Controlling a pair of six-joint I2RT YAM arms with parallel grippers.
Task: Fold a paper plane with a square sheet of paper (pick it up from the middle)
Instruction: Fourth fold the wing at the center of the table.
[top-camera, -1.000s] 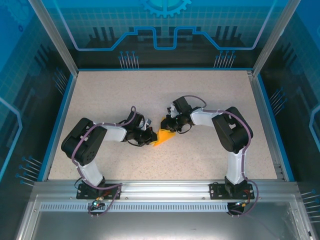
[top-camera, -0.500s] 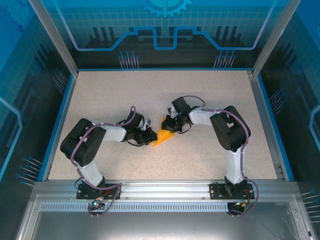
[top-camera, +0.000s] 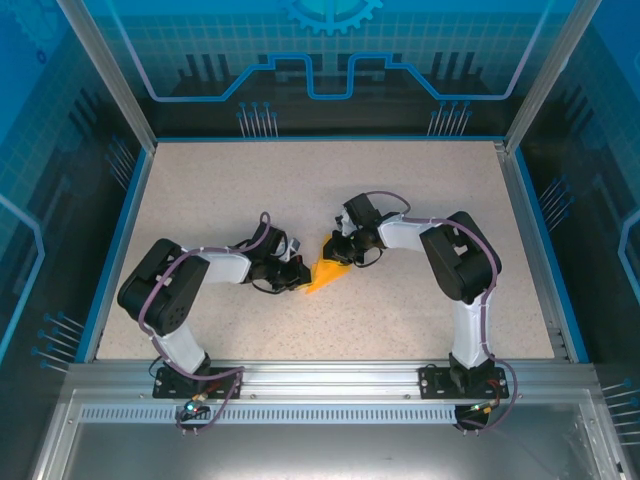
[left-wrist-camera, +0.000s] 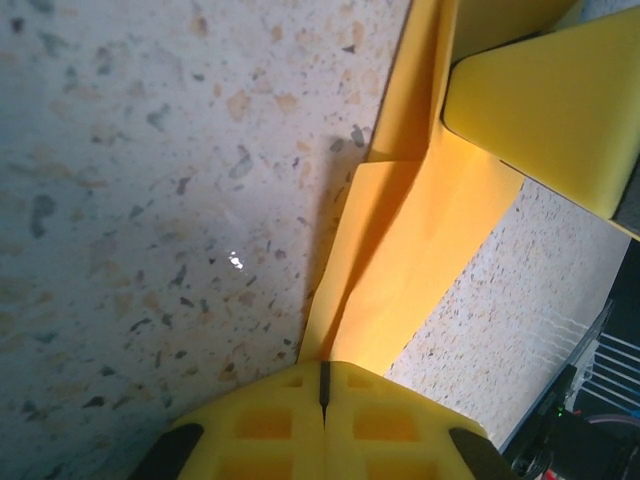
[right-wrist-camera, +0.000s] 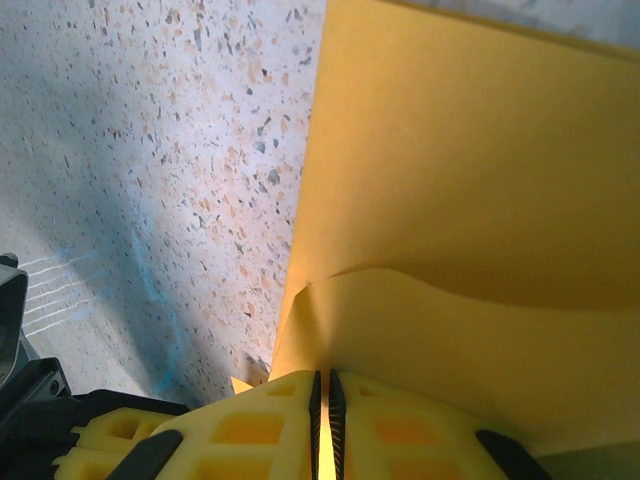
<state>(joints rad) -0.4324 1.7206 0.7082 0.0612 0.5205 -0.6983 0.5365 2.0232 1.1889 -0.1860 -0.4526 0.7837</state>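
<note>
Top external view: a partly folded sheet of paper (top-camera: 322, 276) is held low over the middle of the table (top-camera: 420, 190).
Its long axis is seen running near-left to far-right. The near end is clamped in the left gripper (top-camera: 298, 280) with fingers pressed together on it, and the far end is between the right gripper's slightly parted fingers. Neither arm is judged nearer.

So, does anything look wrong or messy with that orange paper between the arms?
Nothing stands out. The paper is partly folded, pinched by the left gripper and between the right gripper's slightly parted fingers; one flap bows slightly.
</note>
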